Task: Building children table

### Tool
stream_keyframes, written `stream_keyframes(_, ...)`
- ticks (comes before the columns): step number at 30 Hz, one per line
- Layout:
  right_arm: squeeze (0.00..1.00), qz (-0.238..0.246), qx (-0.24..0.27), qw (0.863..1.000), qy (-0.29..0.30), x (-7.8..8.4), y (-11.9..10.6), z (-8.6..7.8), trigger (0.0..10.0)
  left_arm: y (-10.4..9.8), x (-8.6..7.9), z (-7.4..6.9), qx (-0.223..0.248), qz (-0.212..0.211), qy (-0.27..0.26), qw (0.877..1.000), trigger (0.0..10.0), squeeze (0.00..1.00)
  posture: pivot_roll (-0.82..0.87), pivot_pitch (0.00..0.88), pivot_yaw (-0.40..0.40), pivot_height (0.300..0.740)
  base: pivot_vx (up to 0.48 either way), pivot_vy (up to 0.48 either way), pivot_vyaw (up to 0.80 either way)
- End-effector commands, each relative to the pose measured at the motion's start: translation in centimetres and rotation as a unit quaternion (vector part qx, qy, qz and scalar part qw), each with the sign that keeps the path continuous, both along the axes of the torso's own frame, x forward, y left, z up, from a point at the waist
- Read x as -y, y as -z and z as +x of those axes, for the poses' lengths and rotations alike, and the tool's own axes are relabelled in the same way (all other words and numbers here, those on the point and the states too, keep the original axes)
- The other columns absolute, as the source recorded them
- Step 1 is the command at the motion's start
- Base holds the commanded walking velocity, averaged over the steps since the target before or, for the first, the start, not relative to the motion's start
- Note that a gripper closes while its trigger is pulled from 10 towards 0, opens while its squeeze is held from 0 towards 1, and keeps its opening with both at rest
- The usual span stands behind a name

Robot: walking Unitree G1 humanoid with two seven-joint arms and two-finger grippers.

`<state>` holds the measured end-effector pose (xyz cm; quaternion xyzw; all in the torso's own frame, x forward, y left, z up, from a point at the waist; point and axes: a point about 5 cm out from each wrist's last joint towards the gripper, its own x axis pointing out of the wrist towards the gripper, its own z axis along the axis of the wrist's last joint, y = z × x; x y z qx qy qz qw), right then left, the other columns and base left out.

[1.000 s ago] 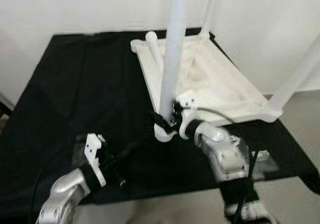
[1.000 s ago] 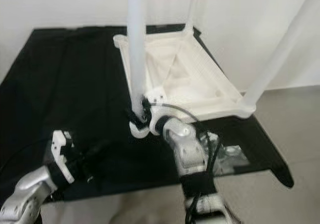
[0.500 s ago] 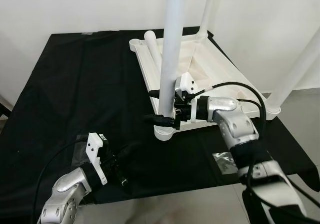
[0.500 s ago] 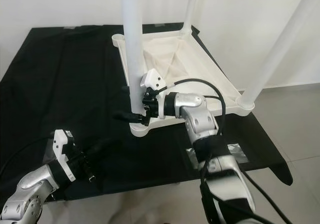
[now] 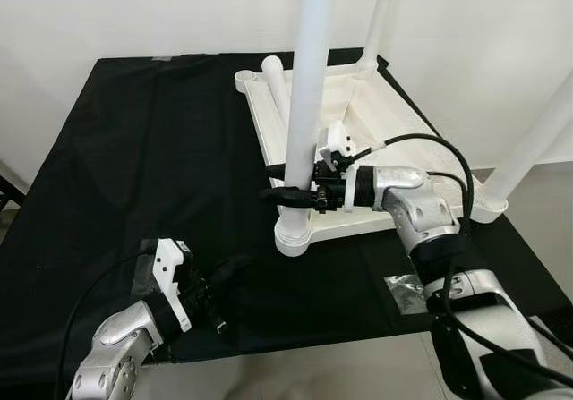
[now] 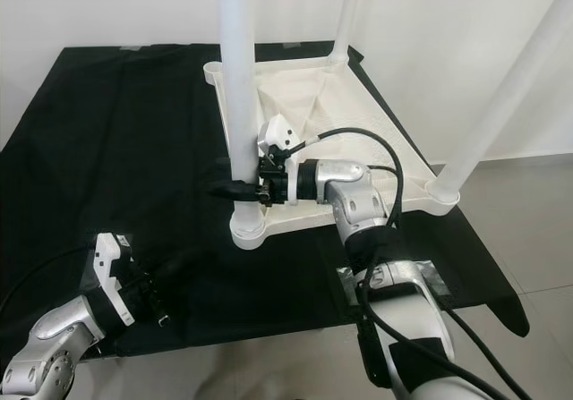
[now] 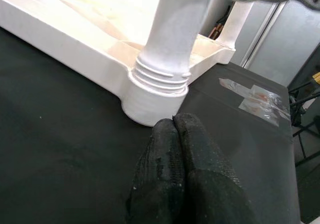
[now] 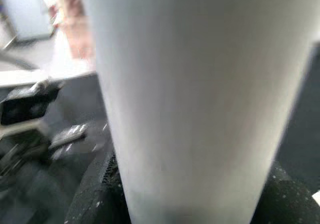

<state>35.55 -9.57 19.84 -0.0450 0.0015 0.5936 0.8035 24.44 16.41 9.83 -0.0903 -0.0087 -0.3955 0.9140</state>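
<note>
The white children's table (image 5: 261, 140) lies upside down on a black cloth. Its near-corner leg (image 5: 309, 78) stands upright in its socket (image 5: 293, 234). My right gripper (image 5: 286, 194) is shut on this leg just above the socket, one black finger on each side; in the right wrist view the leg (image 8: 200, 98) is pressed close against the camera. My left gripper (image 5: 235, 270) hovers low over the cloth in front of that corner, shut and holding nothing, its fingertips (image 7: 174, 134) a short way from the socket (image 7: 155, 96).
Two more legs stand upright, one at the far corner (image 5: 380, 15) and one at the right corner (image 5: 537, 140). A loose leg (image 5: 277, 87) lies inside the frame at the far left. A tape patch (image 5: 407, 293) sits on the cloth's near right; floor lies beyond.
My right arm has swung out to the right and its gripper has risen a little up the near leg. The left gripper has stayed in place.
</note>
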Motion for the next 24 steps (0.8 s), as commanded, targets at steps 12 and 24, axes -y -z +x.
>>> stream_keyframes(12, 0.00, -0.009, -0.080, 0.919, 0.386, -2.7, 7.0, -3.7, 0.0, 0.3, -0.3, -0.3, -0.004, 0.004, 0.000, 1.000, 10.0, 0.00, -0.01, 0.081, -0.054, 0.740, 0.000, 0.000, 0.00)
stream_keyframes(24, 1.00, 0.003, -0.016, 0.971, 0.240, -4.3, 2.2, -1.8, 10.0, 0.2, -0.2, -0.1, -0.002, 0.001, -0.001, 1.000, 10.0, 0.00, 0.00, 0.079, -0.055, 0.740, 0.000, 0.000, 0.00)
